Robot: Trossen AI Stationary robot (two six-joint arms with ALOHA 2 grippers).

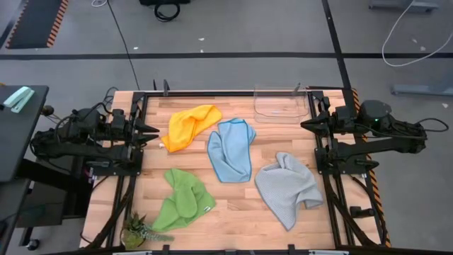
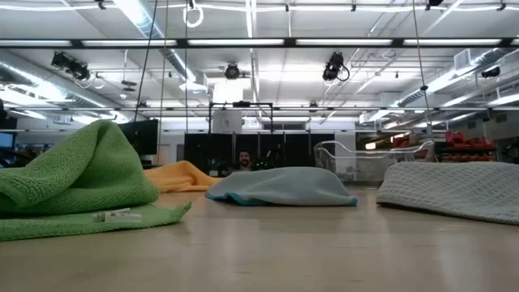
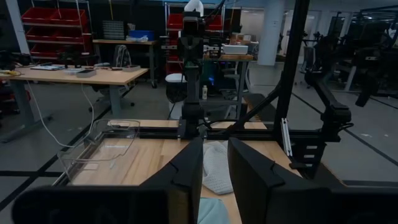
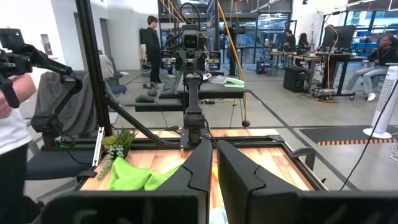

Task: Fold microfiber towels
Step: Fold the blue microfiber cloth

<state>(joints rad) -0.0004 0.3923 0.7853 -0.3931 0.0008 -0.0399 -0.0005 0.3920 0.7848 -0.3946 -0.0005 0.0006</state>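
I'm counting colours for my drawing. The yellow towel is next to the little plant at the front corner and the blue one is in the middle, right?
Not quite: the green towel lies by the plant, as the high view shows. The yellow towel lies farther back. The blue one is in the middle.

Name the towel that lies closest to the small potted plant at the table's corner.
The green towel. It lies crumpled right beside the potted plant, while the yellow-orange towel, blue towel and grey towel all lie farther off.

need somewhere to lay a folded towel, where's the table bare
Bare wood runs along the near edge between the green towel and grey towel, and between the yellow towel and green towel. The middle is crowded: the blue towel lies close to yellow and grey. The clear tray fills the far right.
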